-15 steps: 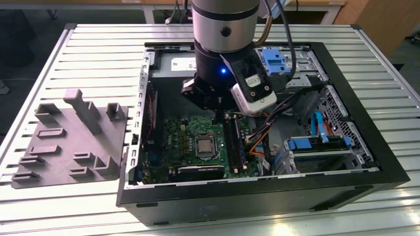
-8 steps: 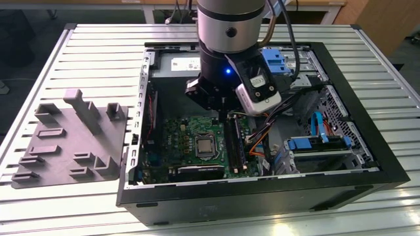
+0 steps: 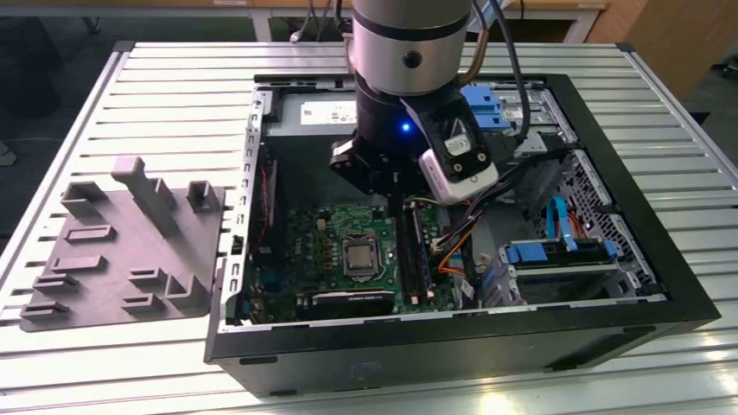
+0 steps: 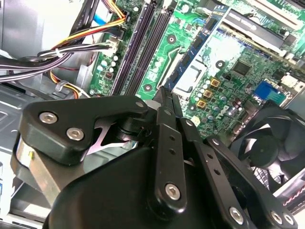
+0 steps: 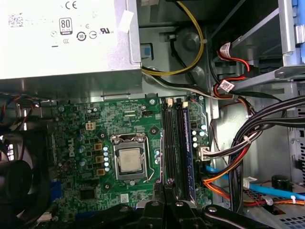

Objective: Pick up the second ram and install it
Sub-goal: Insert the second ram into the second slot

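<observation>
My gripper (image 3: 403, 212) reaches down into the open computer case, just above the long black ram slots (image 5: 171, 143) beside the processor socket (image 5: 129, 160) of the green motherboard (image 3: 334, 251). In both wrist views its fingers are pressed together, gripper (image 4: 162, 90) and gripper (image 5: 167, 186), and a ram stick shows sticking out between them. One long dark stick with small chips (image 5: 188, 148) stands seated in the slot farthest from the socket.
The black case wall (image 3: 461, 346) rings the work area. Cable bundles (image 5: 238, 143) and blue drive brackets (image 3: 542, 251) crowd the exterior view's right. A fan (image 4: 271, 143) sits near the board. A grey fixture tray (image 3: 116, 251) lies outside the case on the slatted table (image 3: 173, 86).
</observation>
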`<state>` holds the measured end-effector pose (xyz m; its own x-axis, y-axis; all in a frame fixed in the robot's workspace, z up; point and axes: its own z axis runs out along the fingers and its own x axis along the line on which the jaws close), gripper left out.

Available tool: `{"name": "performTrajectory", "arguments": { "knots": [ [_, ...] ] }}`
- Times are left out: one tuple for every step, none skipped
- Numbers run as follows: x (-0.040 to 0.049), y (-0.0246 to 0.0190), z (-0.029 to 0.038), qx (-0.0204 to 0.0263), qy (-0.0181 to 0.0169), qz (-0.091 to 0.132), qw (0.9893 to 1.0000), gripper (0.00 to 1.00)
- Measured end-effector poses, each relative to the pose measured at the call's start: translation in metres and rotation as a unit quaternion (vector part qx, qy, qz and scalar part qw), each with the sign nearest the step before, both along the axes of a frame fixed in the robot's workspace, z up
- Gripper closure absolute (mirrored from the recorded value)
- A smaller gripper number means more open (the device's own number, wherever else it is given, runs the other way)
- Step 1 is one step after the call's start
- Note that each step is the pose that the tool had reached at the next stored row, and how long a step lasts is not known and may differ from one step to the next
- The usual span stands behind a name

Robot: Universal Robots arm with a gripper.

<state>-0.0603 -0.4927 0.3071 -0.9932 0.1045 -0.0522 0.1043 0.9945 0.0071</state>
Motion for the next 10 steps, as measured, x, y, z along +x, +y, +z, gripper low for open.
{"name": "performTrajectory", "arguments": {
  "knots": [
    [0.0002,0.0001,-0.0003,0.0001,0.0,0.0,1.0,0.88],
    [0.0003,0.0001,-0.0007,0.0001,0.0,0.0,1.0,0.88],
    [0.0005,0.0001,-0.0011,0.0002,-0.0001,0.0,1.0,0.88],
    [0.0006,0.0001,-0.0015,0.0001,0.0,0.0,1.0,0.88],
    [0.0008,0.0002,-0.0019,0.0001,0.0,0.0,1.0,0.88],
    [0.0009,0.0002,-0.0023,0.0001,0.0,0.0,1.0,0.88],
    [0.0009,0.0002,-0.0028,0.0001,0.0,0.0,1.0,0.88],
    [0.001,0.0002,-0.0031,0.0001,0.0,0.0,1.0,0.88],
    [0.0011,0.0002,-0.0033,0.0,0.0,0.0,1.0,0.88],
    [0.0011,0.0002,-0.0034,0.0,0.0,0.0,1.0,0.88]
  ]
}}
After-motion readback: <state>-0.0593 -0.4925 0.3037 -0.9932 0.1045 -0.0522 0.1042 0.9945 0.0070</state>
